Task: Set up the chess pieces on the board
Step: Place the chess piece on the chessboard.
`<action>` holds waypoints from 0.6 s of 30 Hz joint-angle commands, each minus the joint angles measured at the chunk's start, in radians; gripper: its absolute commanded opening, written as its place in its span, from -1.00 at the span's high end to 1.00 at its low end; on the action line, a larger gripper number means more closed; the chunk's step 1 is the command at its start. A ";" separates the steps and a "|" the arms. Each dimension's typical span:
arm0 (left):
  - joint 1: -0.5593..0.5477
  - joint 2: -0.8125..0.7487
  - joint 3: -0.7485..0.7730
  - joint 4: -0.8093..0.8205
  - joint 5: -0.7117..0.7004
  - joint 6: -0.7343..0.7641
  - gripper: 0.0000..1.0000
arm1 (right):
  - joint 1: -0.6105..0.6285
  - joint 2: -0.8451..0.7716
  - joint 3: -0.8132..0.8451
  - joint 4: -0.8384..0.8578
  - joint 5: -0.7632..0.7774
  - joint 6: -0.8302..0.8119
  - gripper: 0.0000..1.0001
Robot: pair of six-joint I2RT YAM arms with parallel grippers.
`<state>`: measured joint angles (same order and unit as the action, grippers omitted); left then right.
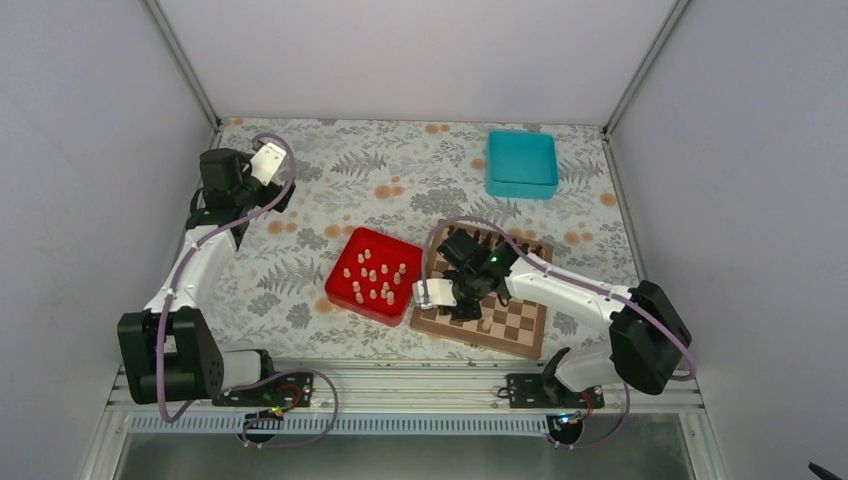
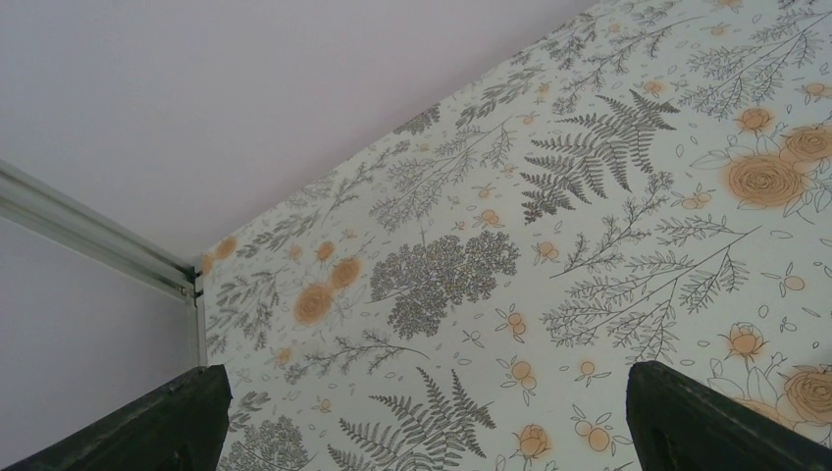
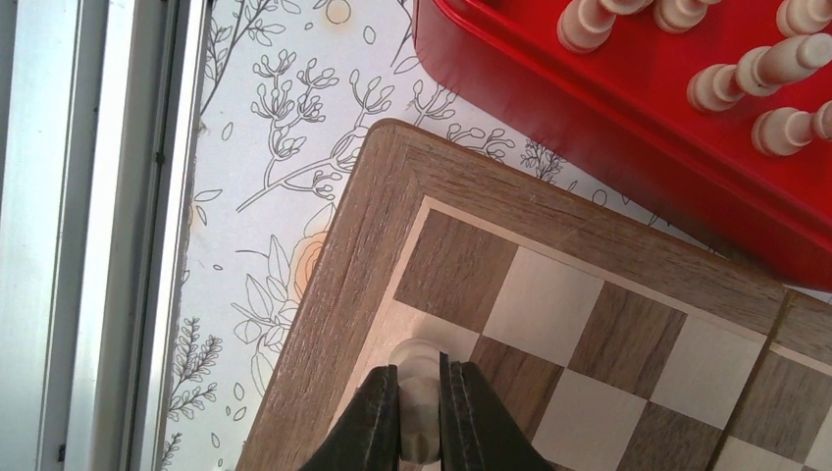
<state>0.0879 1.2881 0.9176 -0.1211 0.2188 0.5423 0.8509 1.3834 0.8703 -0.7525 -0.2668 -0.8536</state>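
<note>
Your right gripper (image 3: 420,397) is pinched shut on one pale chess piece (image 3: 420,361), at an edge square beside the corner of the board (image 3: 589,294). Most other pale pieces (image 1: 373,281) stand in the red tray (image 1: 345,300) just beside that board. Your left gripper (image 2: 427,417) hangs wide apart above the flowered cloth (image 2: 589,196), holding nothing

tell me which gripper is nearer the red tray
Right. The right gripper is over the board beside the red tray, fingers shut on a chess piece; the left gripper hangs far off at back left.
</note>
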 commanded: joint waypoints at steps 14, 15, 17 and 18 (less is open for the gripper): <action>0.006 -0.030 -0.013 0.017 0.035 0.006 -1.00 | 0.010 0.049 0.001 0.012 0.022 0.013 0.91; 0.005 -0.031 -0.014 0.017 0.036 0.007 -1.00 | 0.009 0.052 0.003 0.011 0.022 0.014 0.91; 0.005 -0.030 -0.015 0.017 0.037 0.007 -1.00 | 0.010 0.061 0.003 0.007 0.019 0.016 0.90; 0.006 -0.030 -0.016 0.017 0.038 0.008 -1.00 | 0.010 0.063 0.005 0.008 0.016 0.015 0.90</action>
<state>0.0879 1.2797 0.9115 -0.1215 0.2287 0.5423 0.8509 1.4300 0.8707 -0.7540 -0.2489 -0.8471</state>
